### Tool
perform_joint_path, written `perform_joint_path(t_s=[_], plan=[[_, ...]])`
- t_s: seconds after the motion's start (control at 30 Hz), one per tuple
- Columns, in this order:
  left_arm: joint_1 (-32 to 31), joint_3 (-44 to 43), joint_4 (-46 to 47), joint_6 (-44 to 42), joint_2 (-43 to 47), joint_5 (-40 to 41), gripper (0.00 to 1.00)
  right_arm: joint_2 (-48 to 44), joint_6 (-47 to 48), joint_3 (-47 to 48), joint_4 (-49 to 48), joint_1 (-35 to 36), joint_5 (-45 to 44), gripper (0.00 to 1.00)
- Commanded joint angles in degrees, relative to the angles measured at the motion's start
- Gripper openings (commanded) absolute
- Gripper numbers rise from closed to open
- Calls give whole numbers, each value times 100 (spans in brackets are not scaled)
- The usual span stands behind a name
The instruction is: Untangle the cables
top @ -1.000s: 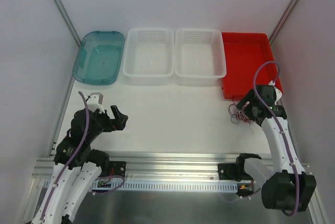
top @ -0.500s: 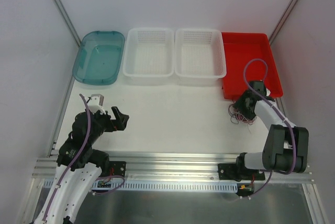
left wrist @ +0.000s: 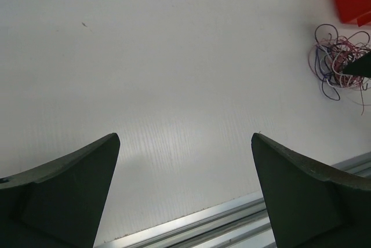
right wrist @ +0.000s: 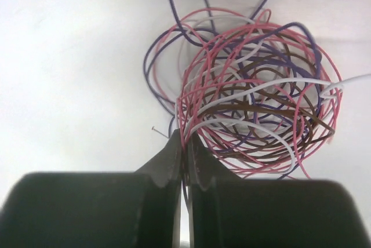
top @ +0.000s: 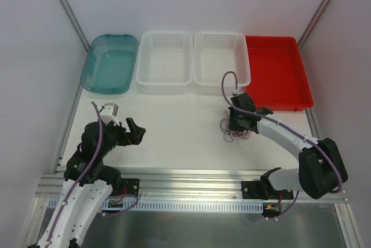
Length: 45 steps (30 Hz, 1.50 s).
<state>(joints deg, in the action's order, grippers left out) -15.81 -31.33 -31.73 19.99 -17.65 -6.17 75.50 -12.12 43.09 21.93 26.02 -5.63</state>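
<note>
One cable tangle (right wrist: 255,103), near strands tight between right jaws; left jaws wide.

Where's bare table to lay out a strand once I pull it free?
The widest bare patch is the table centre, between the left gripper and the cables, before the white baskets. There is a smaller patch right of the right arm, before the red tray. It is crowded around the right gripper, which is pinching strands.
</note>
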Motion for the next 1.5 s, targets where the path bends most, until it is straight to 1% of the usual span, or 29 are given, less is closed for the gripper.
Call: perform_joint_path(t_s=[0.0,0.03,0.07,0.1,0.13,0.17,0.23,0.27,0.3,0.37,0.4,0.43,0.47,0.53,0.57,0.63,0.77,0.83,0.9,0.93,1.0,1.03,1.07,1.2,1.23,1.33,1.47], plan=[[-36,-13,272,-144,-230,-349,99,86,333,638,144,894,193,1],[-36,-22,281,-153,-265,-419,99,209,385,944,171,1340,298,1],[-27,-13,281,-153,-283,-446,99,332,429,1086,232,1553,317,1],[-36,-13,290,-162,-326,-463,99,655,517,1253,259,1764,308,1],[-36,-13,298,-171,-344,-498,99,824,552,1385,276,2114,256,1],[-36,-13,316,-179,-362,-551,99,1017,588,1647,329,2274,220,1],[-36,4,325,-179,-379,-621,99,1518,658,1895,399,2651,159,6],[-36,13,334,-179,-406,-691,99,1650,676,2113,486,2741,185,12],[-36,13,342,-188,-415,-727,99,1843,693,2185,505,2811,237,30],[-36,31,377,-197,-476,-824,99,1898,702,2343,566,2952,439,38],[-27,39,404,-188,-494,-920,99,1828,667,2379,584,2979,501,46],[-36,57,439,-188,-537,-964,99,1749,632,2397,628,2988,510,49],[-36,57,439,-162,-633,-1017,99,1644,623,2414,654,2979,510,56],[-36,40,439,-101,-739,-1131,99,1241,641,2415,768,2988,458,61],[-36,39,439,65,-818,-1149,99,1108,649,2423,812,2979,379,63],[-36,48,492,303,-907,-1184,99,766,650,2406,909,2918,142,64],[-45,92,737,900,-1275,-1263,99,282,422,2116,717,2479,141,62],[-45,136,992,1128,-1564,-1316,99,158,368,1889,454,2164,185,59],[-106,180,1238,1279,-1785,-1377,99,96,255,1765,234,1995,298,56],[-132,206,1570,1332,-1908,-1430,99,96,210,1712,111,1838,456,55],[-263,180,1835,1411,-2294,-1457,99,192,35,1536,-346,1670,510,52],[-325,102,2019,1411,-2444,-1439,99,227,-18,1492,-670,1626,780,51],[-387,57,2117,1385,-2723,-1361,99,289,-45,1439,-812,1599,817,50],[-773,-171,2486,1385,-3410,-1168,99,710,-238,1430,-1471,1529,1002,47],[-966,-276,2548,1385,-3551,-1106,99,877,-317,1430,-1742,1520,1054,46],[-1352,-408,2724,1367,-4165,-825,99,1210,-440,1386,-2165,1511,1090,45],[-1644,-426,3136,1420,-4633,-648,99,1607,-703,1395,-2597,1485,1011,42]])
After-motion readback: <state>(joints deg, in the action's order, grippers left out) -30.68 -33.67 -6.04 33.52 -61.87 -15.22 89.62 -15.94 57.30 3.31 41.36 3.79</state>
